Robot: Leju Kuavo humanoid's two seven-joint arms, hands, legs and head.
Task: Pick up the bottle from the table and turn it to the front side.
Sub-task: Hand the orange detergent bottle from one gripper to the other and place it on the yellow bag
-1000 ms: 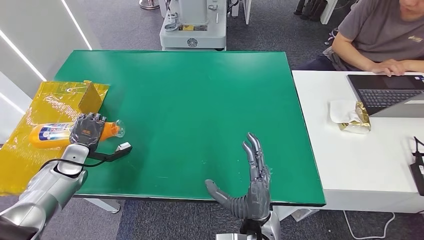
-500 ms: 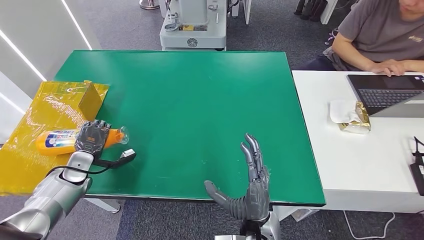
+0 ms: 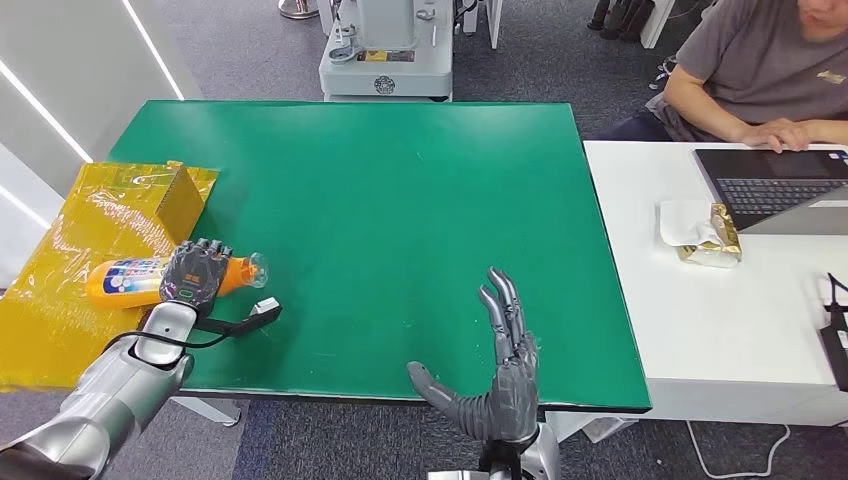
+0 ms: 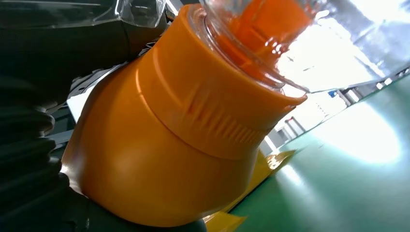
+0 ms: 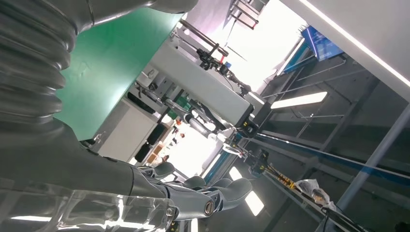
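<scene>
**Orange bottle held at the table's left edge**

Item 1. Orange plastic bottle with blue-and-white label and clear cap [image 3: 140, 277]: held on its side, cap end pointing toward the middle of the table, base end over the yellow sheet. The left wrist view shows its orange shoulder and ribbed collar [image 4: 183, 130] close up, with orange visible through the clear cap; whether that is liquid or the spout cannot be told.

Item 2. Left hand [image 3: 195, 272]: fingers wrapped over the bottle's neck end, holding it.

Item 3. Right hand [image 3: 500, 375]: at the near edge of the table, palm upright, fingers straight and spread, thumb out to the side, holding nothing.

Item 4. Green-topped rectangular table [image 3: 400, 200]: the bottle is held just above its left edge.

Item 5. Crinkled yellow plastic sheet [image 3: 60, 270]: spread over the table's left edge, under the bottle's base end.

Item 6. Small tan cardboard box [image 3: 182, 197]: stands on the yellow sheet, beyond the bottle; contents not visible.

Item 7. White side table [image 3: 700, 330]: to the right of the green table; carries an open laptop [image 3: 770, 185] and a crumpled gold foil wrapper on white paper [image 3: 712, 238]. A seated person in a grey shirt [image 3: 760, 70] rests a hand at the laptop.
</scene>
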